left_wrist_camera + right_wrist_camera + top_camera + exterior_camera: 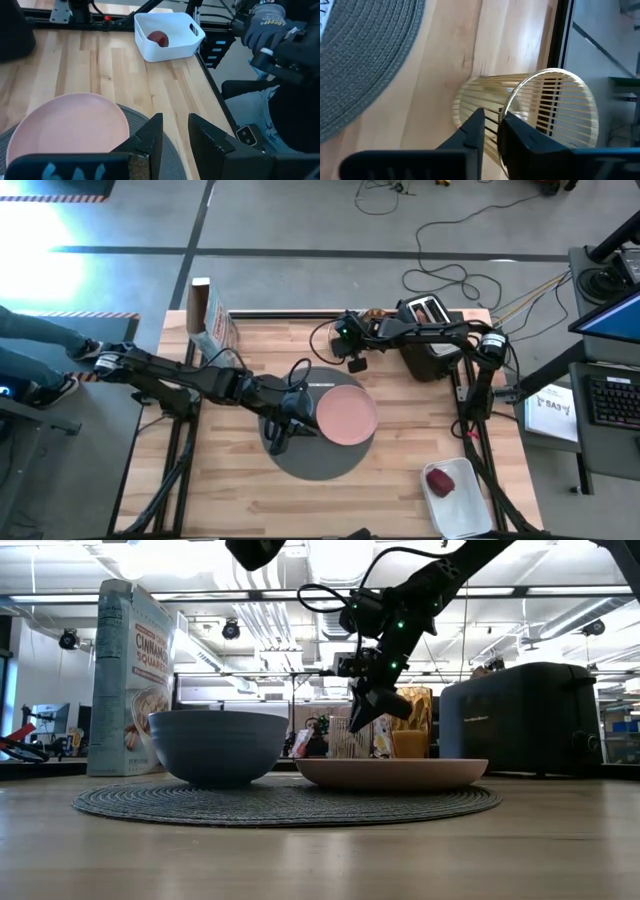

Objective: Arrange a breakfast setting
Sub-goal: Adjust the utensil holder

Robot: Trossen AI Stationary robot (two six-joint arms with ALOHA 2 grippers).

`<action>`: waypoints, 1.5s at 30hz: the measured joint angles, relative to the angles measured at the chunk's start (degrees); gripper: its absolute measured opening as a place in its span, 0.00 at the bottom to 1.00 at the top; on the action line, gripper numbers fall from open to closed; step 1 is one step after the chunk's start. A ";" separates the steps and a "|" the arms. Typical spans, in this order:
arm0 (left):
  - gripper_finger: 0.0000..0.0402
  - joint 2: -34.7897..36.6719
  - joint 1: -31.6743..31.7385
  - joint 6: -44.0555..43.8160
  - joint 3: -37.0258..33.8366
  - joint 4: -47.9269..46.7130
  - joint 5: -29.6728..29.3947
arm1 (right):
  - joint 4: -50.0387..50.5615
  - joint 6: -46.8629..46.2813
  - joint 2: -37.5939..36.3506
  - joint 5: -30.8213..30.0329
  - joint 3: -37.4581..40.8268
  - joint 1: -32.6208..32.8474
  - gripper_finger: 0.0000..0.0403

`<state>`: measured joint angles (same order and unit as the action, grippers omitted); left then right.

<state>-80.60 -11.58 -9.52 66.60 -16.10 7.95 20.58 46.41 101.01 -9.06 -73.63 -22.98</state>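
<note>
Right gripper (491, 117) is at the far edge of the table, just left of the toaster (432, 340) and beyond the mat (300, 465). Its fingers are nearly together, pinching the tumbler (480, 92) wall at the rim, one finger inside the mouth and one outside. The tumbler stands on bare wood just off the mat's far edge. Left gripper (174, 120) hangs over the left part of the mat, above table height. There's a narrow gap between its fingers with nothing in it, so it's slightly open and holding nothing. The mat is mid-table. The plate (346, 418) sits on its right half and the bowl (218, 745) on its left half; they're close, but I can't tell whether they touch. In the high view the left arm covers the bowl. The apple (440, 480) is in the white tray (468, 515) at the near right corner, well apart from the mat. A cereal box (210, 320) stands at the far left corner. I can't make out the spoon or toast. A person's gloved hand (265, 25) shows off the table's near side, apart from both arms.
</note>
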 joint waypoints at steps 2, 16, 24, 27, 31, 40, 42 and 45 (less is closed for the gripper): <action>0.19 0.03 0.20 0.00 -0.01 -0.21 0.01 | -0.34 0.76 0.05 0.07 0.02 0.00 0.06; 0.19 0.60 1.05 1.33 0.01 -0.81 0.04 | -1.06 6.38 0.44 0.96 -5.30 -0.04 0.03; 0.19 0.72 1.23 1.33 0.01 -1.48 0.06 | 4.76 6.30 6.26 3.83 -14.70 -0.07 0.03; 0.19 0.77 1.21 1.31 -0.01 -2.05 0.06 | 6.28 6.36 9.59 4.13 -18.75 -0.07 0.03; 0.19 0.84 1.21 0.73 0.00 -2.72 0.08 | 9.16 6.93 14.41 4.17 -24.36 -0.07 0.03; 0.19 1.99 1.21 -1.63 0.01 -4.87 -0.16 | 19.49 5.05 23.51 5.50 -38.53 -1.11 0.03; 0.19 2.02 1.21 -1.70 0.01 -5.42 -0.41 | 20.64 3.55 24.41 7.96 -40.40 -1.76 0.03; 0.19 2.35 1.23 -1.70 0.01 -5.61 -0.61 | 21.46 1.12 24.57 12.12 -41.31 -2.67 0.03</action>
<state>-78.25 -10.35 -11.22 66.61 -21.70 7.35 42.04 47.53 125.58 3.06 -114.93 -25.65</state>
